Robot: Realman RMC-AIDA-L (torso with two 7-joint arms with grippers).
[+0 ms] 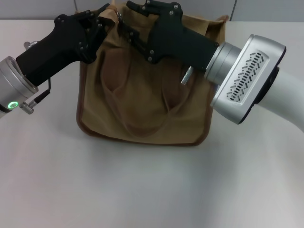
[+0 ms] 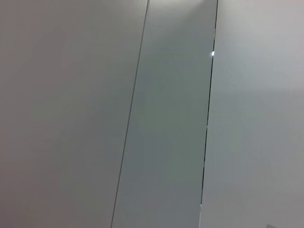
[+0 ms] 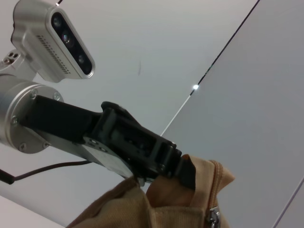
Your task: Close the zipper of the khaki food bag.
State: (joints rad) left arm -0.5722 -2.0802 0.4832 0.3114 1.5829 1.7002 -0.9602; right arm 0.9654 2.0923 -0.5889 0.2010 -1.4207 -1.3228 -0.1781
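The khaki food bag [image 1: 142,95] stands upright on the white table, its looped handles hanging down the front. My left gripper [image 1: 105,19] is at the bag's top left corner. In the right wrist view it [image 3: 183,171] is shut on a fold of the bag's top edge [image 3: 161,209]. The zipper's small silver pull [image 3: 213,217] sits just beside that pinched corner. My right gripper [image 1: 121,18] reaches over the bag's top from the right, close to the left gripper. The zipper line itself is hidden behind the arms in the head view.
The white table [image 1: 142,190] spreads in front of the bag and to both sides. Grey wall panels [image 2: 166,118] stand behind. The right arm's silver wrist [image 1: 242,80] overhangs the bag's right side.
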